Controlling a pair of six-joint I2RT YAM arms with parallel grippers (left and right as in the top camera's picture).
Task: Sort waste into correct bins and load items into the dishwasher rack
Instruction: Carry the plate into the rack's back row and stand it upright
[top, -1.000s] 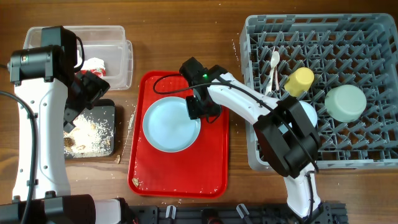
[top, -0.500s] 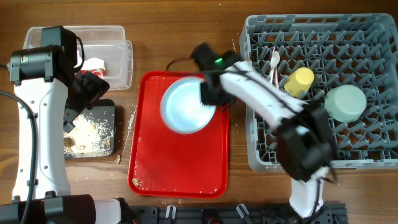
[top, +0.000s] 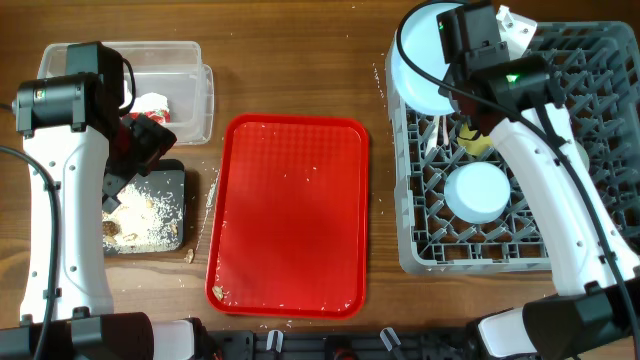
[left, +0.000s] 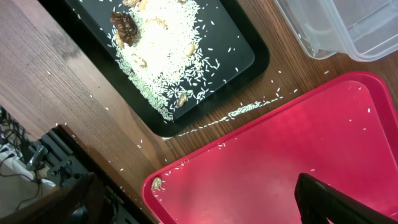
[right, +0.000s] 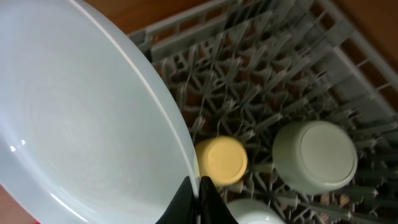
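One light blue plate (top: 422, 60) is pinched by its rim in the right gripper (right: 198, 198). It hangs over the dishwasher rack's (top: 470, 263) far left corner, partly outside. It likely needs to go further in. The left gripper (top: 148, 138), wide open, is well away from the rack.

Light blue round plate (right: 81, 124) left of right gripper (right: 198, 199), over grey pegged plastic rack (right: 280, 74); yellow-green cup (right: 221, 160) racked beneath gripper.

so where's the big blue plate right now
Overhead view, upper right: the plate is pinched by its rim in the right gripper, over the top-left corner of the dishwasher rack, near the yellow-green cup.
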